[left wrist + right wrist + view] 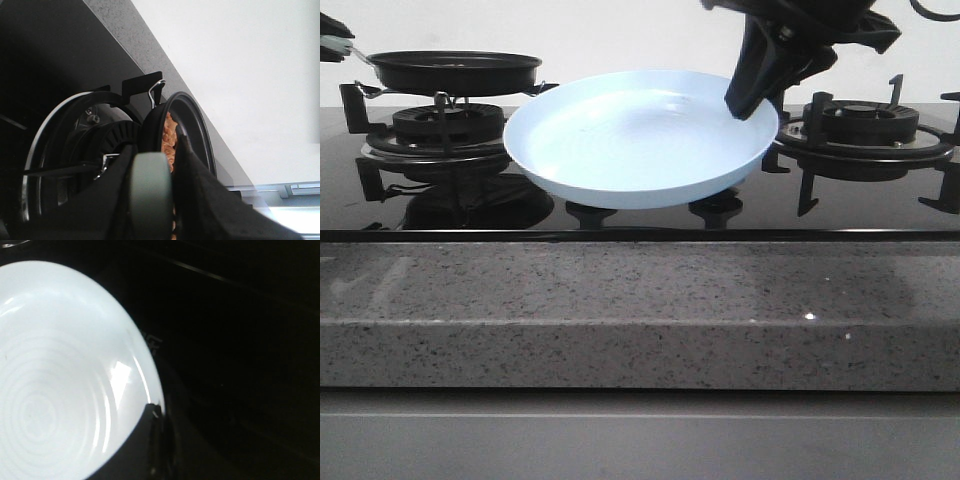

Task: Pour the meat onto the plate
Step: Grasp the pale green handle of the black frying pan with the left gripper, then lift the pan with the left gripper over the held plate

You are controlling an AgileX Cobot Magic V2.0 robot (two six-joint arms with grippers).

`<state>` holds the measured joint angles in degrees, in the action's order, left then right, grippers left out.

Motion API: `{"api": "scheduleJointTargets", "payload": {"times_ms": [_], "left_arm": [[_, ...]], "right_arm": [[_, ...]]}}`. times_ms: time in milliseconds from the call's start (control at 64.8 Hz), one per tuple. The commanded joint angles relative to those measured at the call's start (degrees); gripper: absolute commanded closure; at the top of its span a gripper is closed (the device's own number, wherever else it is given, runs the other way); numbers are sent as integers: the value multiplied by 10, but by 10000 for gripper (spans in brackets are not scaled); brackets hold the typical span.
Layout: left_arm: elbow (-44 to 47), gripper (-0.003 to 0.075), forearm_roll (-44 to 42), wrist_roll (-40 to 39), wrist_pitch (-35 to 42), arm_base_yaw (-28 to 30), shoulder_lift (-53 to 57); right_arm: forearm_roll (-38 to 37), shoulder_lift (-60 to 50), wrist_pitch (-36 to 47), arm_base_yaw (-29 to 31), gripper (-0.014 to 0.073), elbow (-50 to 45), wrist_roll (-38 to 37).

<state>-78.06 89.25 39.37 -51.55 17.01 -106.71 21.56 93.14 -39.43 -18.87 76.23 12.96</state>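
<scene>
The pale blue plate point(640, 135) hangs tilted above the middle of the hob, and its inside is bare point(60, 370). My right gripper point(752, 100) is shut on its right rim; in the right wrist view the gripper point(157, 412) pinches that edge. At the far left, the black frying pan point(455, 70) sits just over the left burner. My left gripper point(152, 160) is shut on the pan's grey-green handle point(150, 190). Reddish-brown meat point(169, 137) shows inside the pan point(197, 130) in the left wrist view. From the front the pan's wall hides the meat.
A black glass hob point(620, 215) carries a left burner grate point(445, 125) under the pan and a right burner grate point(860, 120) behind the right arm. A speckled grey counter edge point(640, 310) runs across the front. A white wall stands behind.
</scene>
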Motion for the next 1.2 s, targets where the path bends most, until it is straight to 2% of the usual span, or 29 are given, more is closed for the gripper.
{"api": "scheduleJointTargets", "payload": {"times_ms": [0,170,417,818,1189], "left_arm": [[-19,626,39,8,-27,-1,32],[-19,635,41,9,-35,-1,37],[-19,740,73,25,-50,-1,71],[-5,741,76,68,-96,-15,169],[95,741,78,210,-40,-98,282]], "right_arm": [[13,-23,22,0,655,14,5],[13,-23,22,0,655,14,5],[13,-23,22,0,655,14,5],[13,-23,22,0,655,14,5],[13,-23,22,0,655,14,5]]}}
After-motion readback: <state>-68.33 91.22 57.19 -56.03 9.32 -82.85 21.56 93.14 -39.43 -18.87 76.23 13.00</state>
